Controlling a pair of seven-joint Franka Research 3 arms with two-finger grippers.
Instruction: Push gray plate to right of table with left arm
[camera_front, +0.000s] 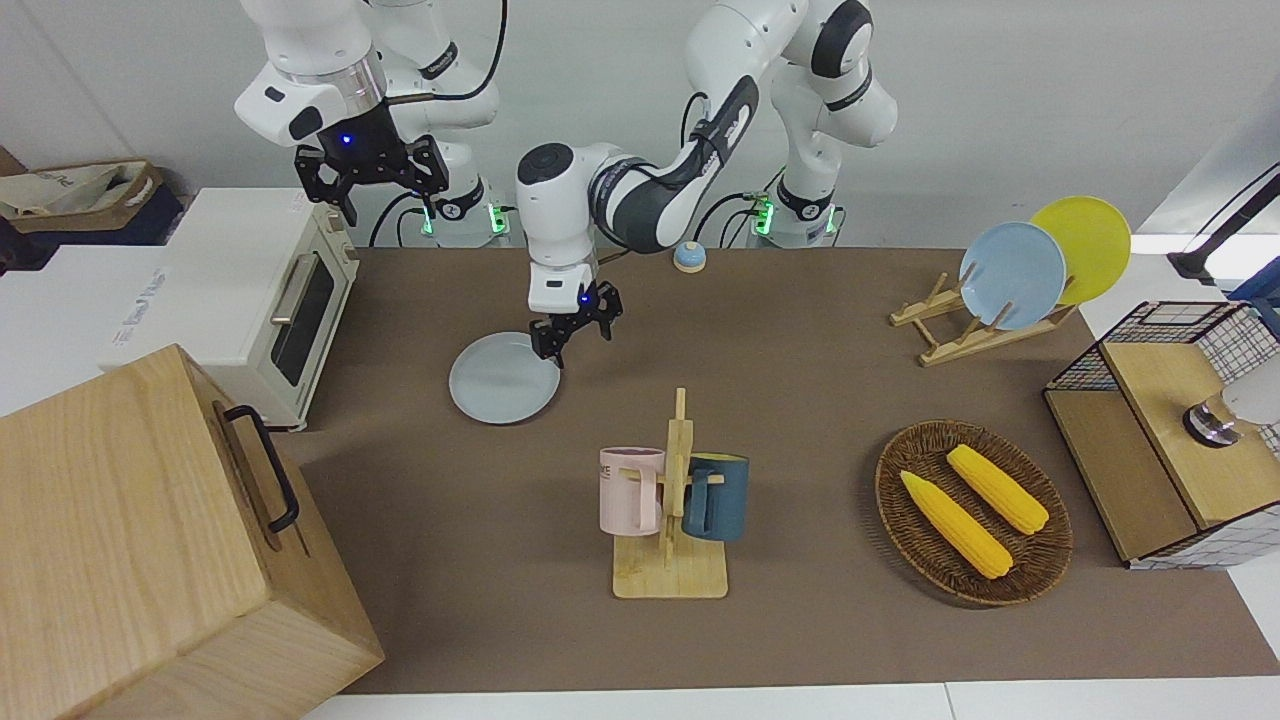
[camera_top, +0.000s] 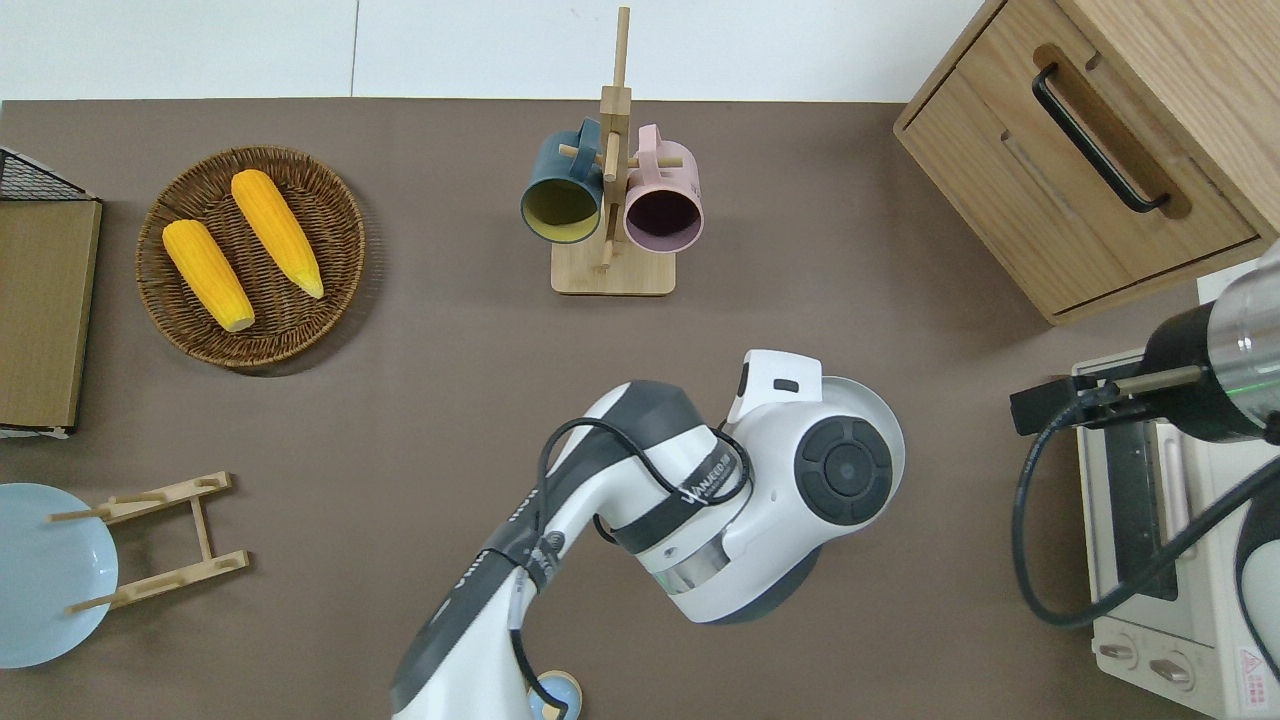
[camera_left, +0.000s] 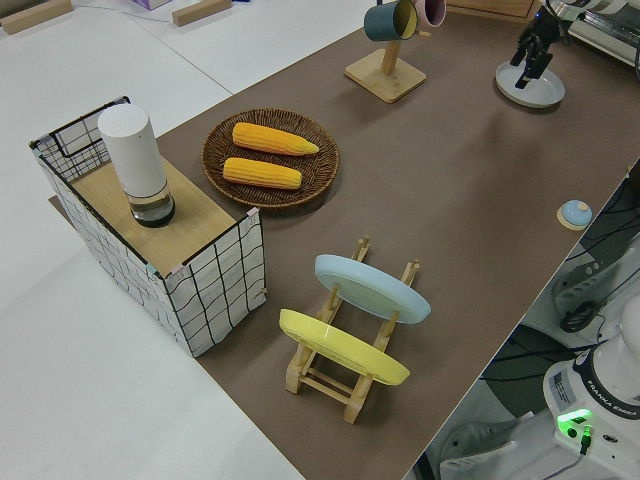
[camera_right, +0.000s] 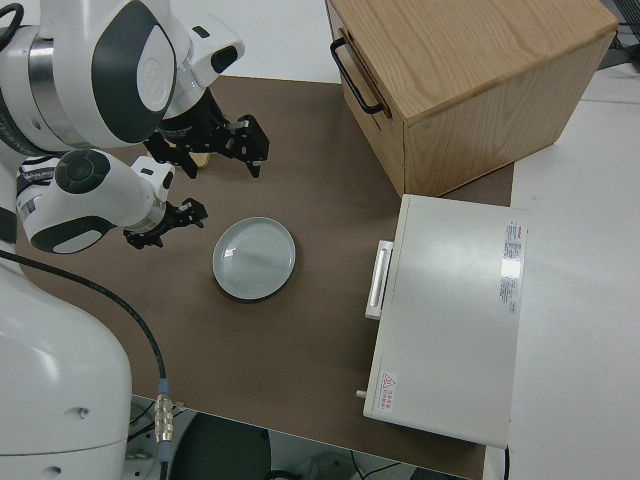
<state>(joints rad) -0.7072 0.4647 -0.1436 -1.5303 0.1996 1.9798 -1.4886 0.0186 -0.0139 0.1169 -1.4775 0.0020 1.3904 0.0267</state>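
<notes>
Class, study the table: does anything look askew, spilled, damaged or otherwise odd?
Nothing stands out. The gray plate lies flat and whole on the table, both corn cobs sit in their basket, and both mugs hang on their stand.

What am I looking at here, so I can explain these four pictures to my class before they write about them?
Two white robot arms stand at a brown table. One picture faces them from across the table, one looks straight down, and two look along it from the ends. The left arm is the one working. Its left hand, a black two-fingered clamp, hangs open at the rim of the gray plate and holds nothing. The right hand is parked. Also on the table are a toaster oven, a wooden drawer cabinet, a mug rack, a basket holding two corn cobs, and a plate rack.
</notes>
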